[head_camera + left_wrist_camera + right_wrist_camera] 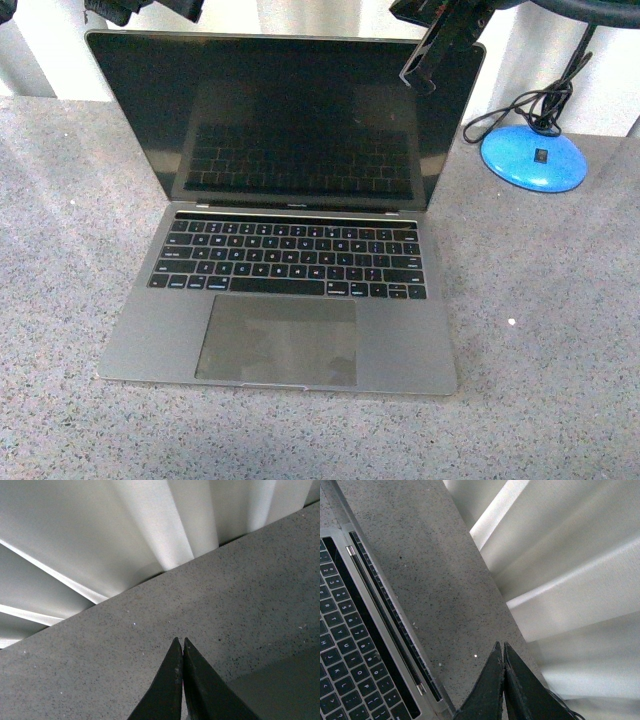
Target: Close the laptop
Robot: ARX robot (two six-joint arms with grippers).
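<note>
Front view shows the laptop [285, 215] open; wrist views alone show left hand [181, 641] and right hand [502, 645] closed, empty.

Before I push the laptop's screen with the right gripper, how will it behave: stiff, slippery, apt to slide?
The laptop has a rigid-looking screen, so it should pivot whole at the hinge. Its glossy surface may let the shut right gripper slip. The slim base could skid on the table.
</note>
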